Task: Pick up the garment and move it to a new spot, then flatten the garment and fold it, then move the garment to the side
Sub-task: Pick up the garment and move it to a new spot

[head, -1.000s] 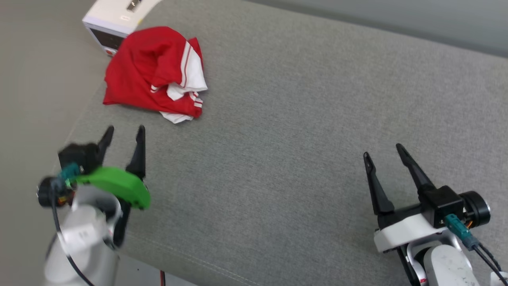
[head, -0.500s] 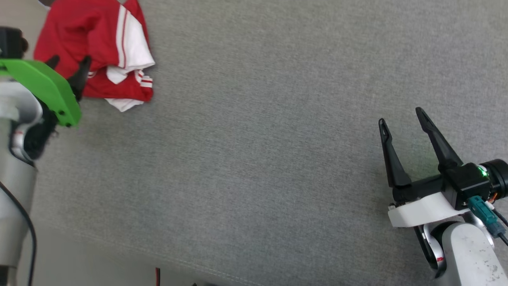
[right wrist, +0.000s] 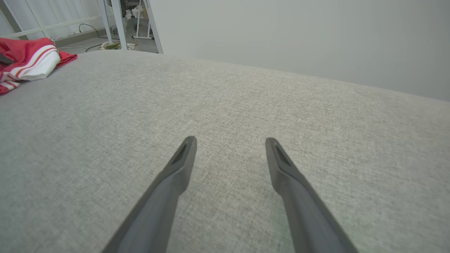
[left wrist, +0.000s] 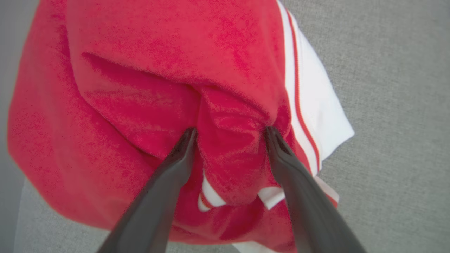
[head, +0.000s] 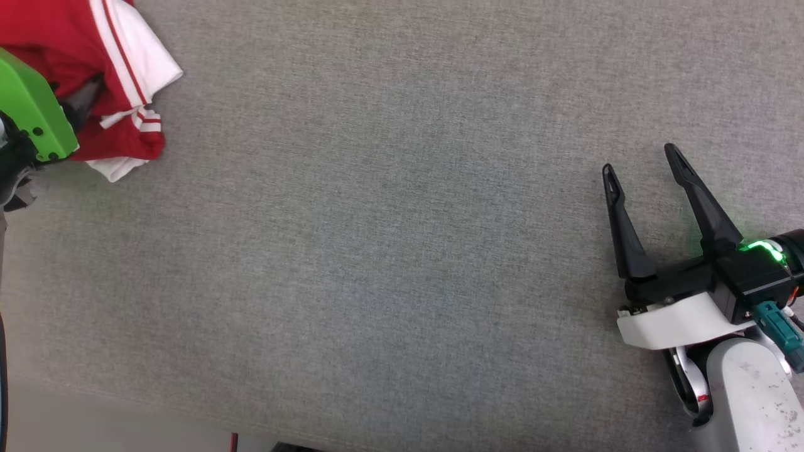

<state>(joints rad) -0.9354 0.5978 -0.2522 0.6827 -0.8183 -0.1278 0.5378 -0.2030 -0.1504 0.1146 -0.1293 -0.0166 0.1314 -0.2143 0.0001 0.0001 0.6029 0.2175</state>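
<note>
Your left gripper (left wrist: pixel 230 131) noses into the garment (left wrist: pixel 140 88), jaws wide astride a fold; your right gripper (head: pixel 639 159) hovers wide-open over the grey cushion (head: pixel 377 251).

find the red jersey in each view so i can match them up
Head view: garment in the top left corner, partly behind a green mount.
Left wrist view: garment covers most of the picture, with a fold between the open left end effector fingers.
Right wrist view: garment at the far upper left edge, on the grey surface.
Shared landmark: white sleeve with red stripes.
</note>
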